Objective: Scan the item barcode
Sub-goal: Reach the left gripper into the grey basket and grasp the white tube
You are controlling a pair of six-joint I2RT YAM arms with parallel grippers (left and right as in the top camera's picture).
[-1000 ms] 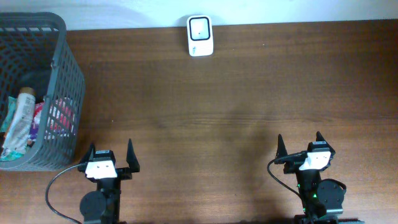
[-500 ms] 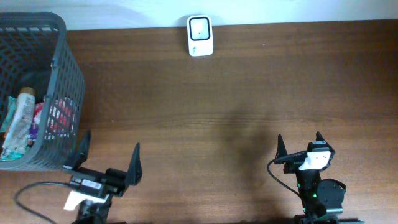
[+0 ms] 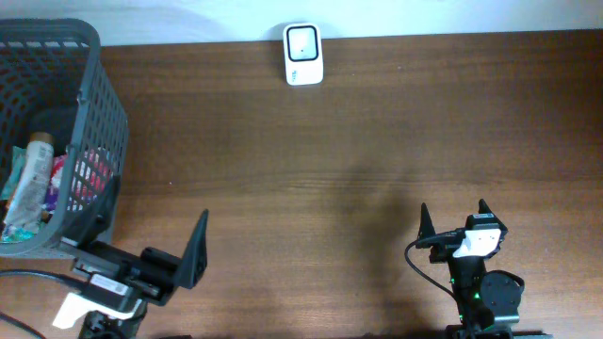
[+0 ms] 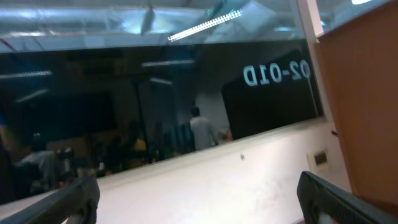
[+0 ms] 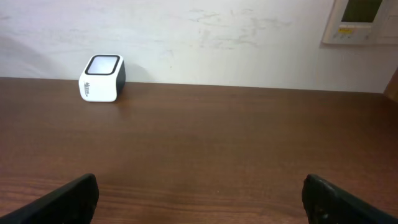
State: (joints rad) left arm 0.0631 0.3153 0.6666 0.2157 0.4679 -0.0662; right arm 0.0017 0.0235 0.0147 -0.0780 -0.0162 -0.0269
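Table seen from the near edge. Left gripper, at 7 o'clock, jaws spread wide and empty, one finger well above the mesh wall of the grey basket. Right gripper, at 5 o'clock, likewise released and empty. The items to be scanned lie heaped inside the basket at 9 o'clock; the white scanner stands at 12 o'clock. Likely hazards: a finger snagging the mesh and shoving the basket, or a grasp into the heap lifting two items at once.
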